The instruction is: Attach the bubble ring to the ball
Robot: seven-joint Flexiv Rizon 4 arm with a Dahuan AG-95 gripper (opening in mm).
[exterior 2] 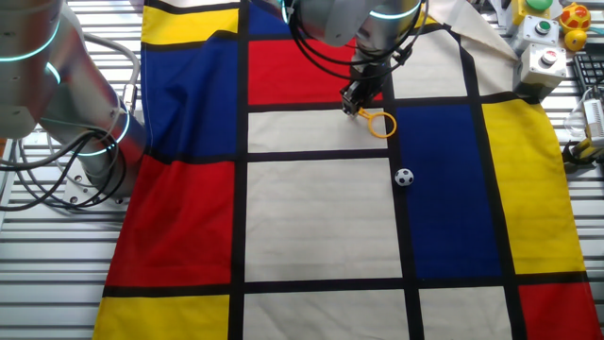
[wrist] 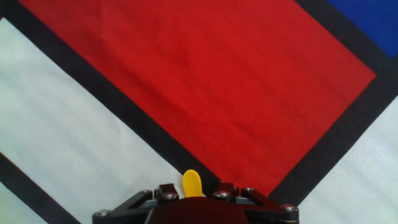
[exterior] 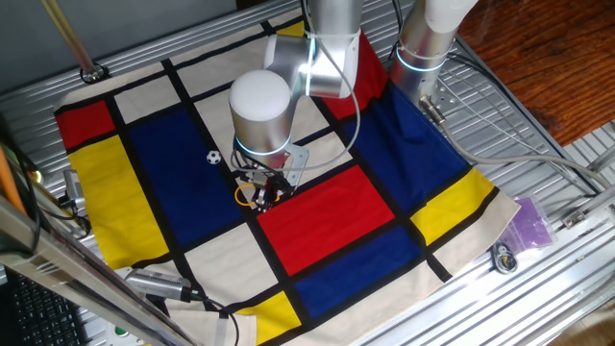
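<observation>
The orange-yellow bubble ring [exterior 2: 381,124] hangs from my gripper [exterior 2: 357,97], which is shut on its short handle. The hoop sits low over the edge of a blue square of the cloth. In one fixed view the ring [exterior: 252,195] shows under the gripper [exterior: 269,185]. In the hand view only the handle's yellow tip [wrist: 192,183] shows between the fingers of the gripper [wrist: 194,190], above a black stripe and a red square. The black-and-white ball [exterior 2: 404,177] lies on the blue square, a short way from the hoop and apart from it; it also shows in both fixed views [exterior: 212,157].
A checked cloth [exterior 2: 321,217] of red, blue, yellow and white squares covers the table. A second arm's base [exterior 2: 90,142] stands at one edge. A button box [exterior 2: 543,61] and a purple object [exterior: 528,226] lie off the cloth.
</observation>
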